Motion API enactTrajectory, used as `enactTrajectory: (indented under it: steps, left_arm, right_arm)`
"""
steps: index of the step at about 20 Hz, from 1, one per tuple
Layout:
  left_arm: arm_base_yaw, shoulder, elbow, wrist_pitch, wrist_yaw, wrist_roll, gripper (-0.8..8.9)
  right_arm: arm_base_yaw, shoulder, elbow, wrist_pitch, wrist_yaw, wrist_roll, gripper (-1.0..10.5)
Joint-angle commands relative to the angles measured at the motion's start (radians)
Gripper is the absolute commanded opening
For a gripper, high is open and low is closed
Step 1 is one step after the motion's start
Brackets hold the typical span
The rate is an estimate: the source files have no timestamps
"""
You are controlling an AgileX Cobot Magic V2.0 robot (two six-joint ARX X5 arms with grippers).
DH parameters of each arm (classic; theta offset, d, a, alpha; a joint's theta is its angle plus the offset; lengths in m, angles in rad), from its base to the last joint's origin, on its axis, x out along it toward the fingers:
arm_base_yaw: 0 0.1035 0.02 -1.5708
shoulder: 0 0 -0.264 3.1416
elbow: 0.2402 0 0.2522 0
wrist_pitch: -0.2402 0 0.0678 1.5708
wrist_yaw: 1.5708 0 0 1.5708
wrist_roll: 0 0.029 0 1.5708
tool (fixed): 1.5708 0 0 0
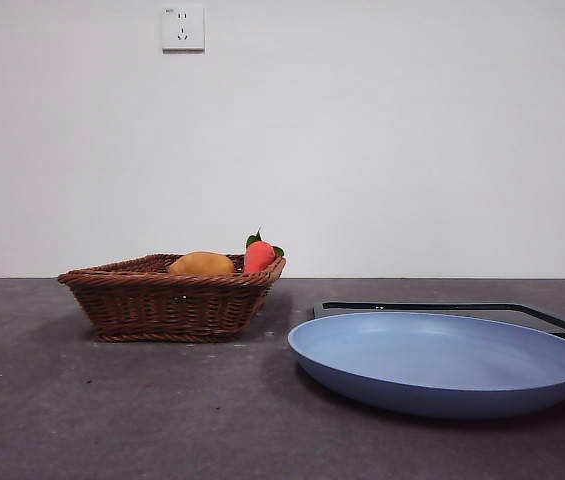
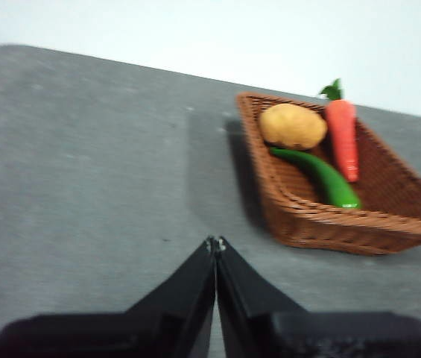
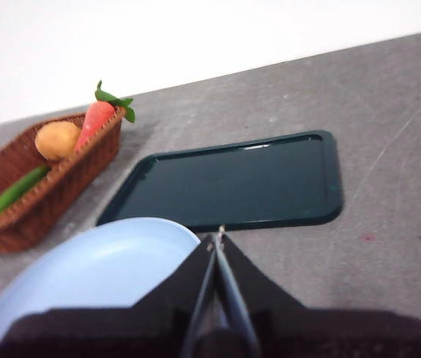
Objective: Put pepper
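Tabletop basket [image 2: 389,220]: pepper [image 2: 318,175], pincers [image 2: 215,245] closed.

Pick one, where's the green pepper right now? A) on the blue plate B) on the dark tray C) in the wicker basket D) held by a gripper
C: the pepper lies inside the basket next to the carrot and the round yellow fruit; the plate and the tray carry nothing, and both the left gripper and the right gripper are shut on nothing.
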Motion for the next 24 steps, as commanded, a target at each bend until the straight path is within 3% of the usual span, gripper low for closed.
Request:
enactTrajectory:
  steps: [1,4,13,17,24]
  left_arm:
    - [0.002,-0.003,-0.002,0.013,0.047,-0.109,0.06]
    - [0.002,0.0,0.026,0.01,0.087,-0.154,0.06]
    - [0.002,0.13,0.229,-0.093,0.129,-0.149,0.06]
    - [0.002,0.243,0.332,-0.132,0.209,-0.097,0.06]
    - [0.002,0.447,0.534,-0.323,0.352,0.095,0.06]
  right_arm:
    - [0.001,-0.004,0.002,0.045,-0.001,0.136,0.1]
    - [0.001,0.003,0.034,0.051,0.0,0.181,0.1]
    - [0.001,0.171,0.245,0.039,-0.001,0.175,0.1]
    - [0.002,0.296,0.383,-0.052,-0.042,0.102,0.1]
    - [0.003,0.517,0.652,-0.369,-0.165,-0.09,0.1]
